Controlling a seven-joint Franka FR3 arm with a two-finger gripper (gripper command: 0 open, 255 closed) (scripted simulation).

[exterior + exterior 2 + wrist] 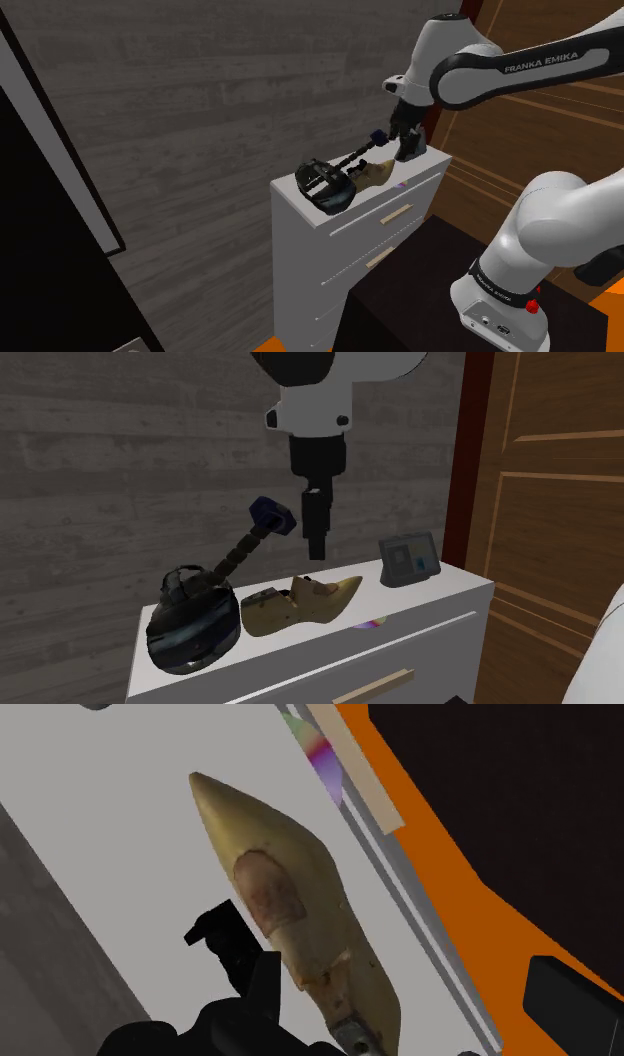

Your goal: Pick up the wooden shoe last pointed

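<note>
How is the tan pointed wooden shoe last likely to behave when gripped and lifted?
The tan pointed wooden shoe last looks solid, so it is probably stiff. Its smooth, rounded sides taper toward the toe, so it might slip.

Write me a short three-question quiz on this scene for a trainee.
1. True or false: the gripper is holding the shoe last.
2. Which thing sits nearest the last's heel? A) the small grey device B) the dark round vessel with the long handle C) the shiny disc
3. Fill in: the last lies on top of a white ____.
Key: 1 false, the gripper hangs above it; 2 B; 3 dresser.
</note>
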